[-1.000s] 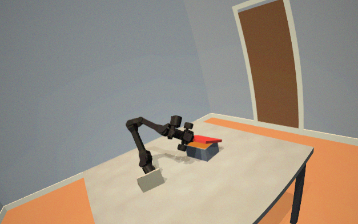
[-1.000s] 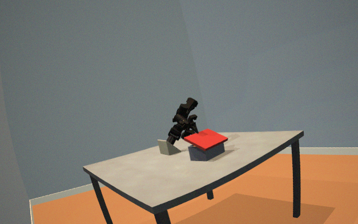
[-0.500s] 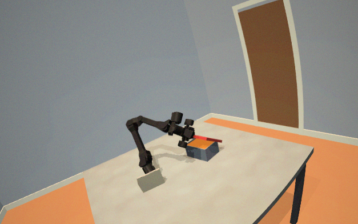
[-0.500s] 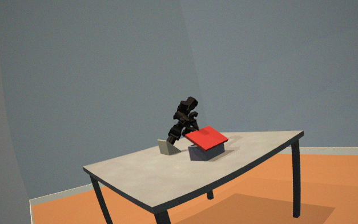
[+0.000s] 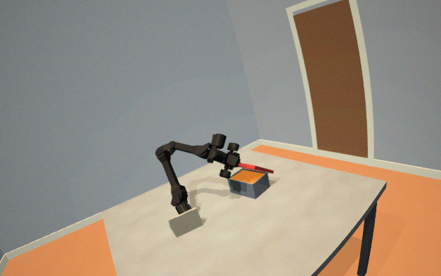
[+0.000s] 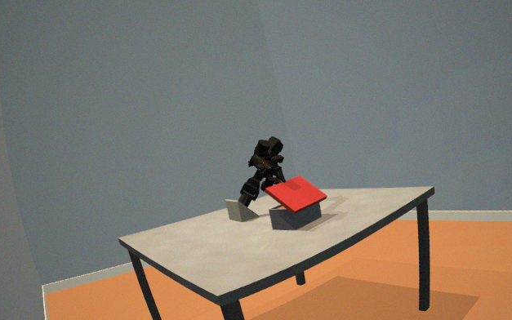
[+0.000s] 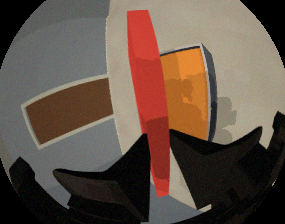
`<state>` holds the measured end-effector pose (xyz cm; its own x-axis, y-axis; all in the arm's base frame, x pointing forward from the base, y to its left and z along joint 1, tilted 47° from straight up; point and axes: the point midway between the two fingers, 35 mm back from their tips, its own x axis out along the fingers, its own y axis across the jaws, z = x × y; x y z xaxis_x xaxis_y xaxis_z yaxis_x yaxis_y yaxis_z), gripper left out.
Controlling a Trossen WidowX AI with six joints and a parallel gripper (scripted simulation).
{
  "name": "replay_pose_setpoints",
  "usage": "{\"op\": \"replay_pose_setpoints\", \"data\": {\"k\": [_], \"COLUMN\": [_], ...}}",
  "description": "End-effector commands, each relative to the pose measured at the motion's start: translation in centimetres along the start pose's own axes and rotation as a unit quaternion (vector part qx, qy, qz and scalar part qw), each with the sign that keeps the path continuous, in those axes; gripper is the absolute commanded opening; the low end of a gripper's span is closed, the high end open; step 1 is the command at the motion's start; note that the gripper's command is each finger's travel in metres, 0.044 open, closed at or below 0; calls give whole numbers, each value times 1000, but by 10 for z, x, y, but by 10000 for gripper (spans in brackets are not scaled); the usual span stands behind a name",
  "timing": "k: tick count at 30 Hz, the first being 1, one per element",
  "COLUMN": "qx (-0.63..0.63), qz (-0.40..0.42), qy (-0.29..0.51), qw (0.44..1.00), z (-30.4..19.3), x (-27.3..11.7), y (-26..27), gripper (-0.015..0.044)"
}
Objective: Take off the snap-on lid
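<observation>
The red lid is off the box's rim and held tilted above it; in the exterior view it slopes down toward the camera. My gripper is shut on one edge of the lid; in the wrist view the lid stands between the two black fingers. The dark blue-grey storage box stands upright on the table, below the lid. Its orange inside shows in the top view and the wrist view. In the exterior view the lid hides most of the opening and the fingertips.
The pale table carries the box and the arm. A light grey wedge-shaped block stands at the arm's base. The table's dark edge runs beyond the box.
</observation>
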<state>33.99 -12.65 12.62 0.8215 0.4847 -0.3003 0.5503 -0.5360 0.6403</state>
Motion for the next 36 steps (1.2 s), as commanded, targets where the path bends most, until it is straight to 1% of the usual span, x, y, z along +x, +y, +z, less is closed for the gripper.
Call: {"op": "replay_pose_setpoints", "data": {"k": [1,36], "qx": [-9,-9], "qz": [6,6], "qy": [-1,-2], "qw": [1000,1000], "z": [0,0], "x": [-5,-35], "y": [10,44], "gripper": [0,0]}}
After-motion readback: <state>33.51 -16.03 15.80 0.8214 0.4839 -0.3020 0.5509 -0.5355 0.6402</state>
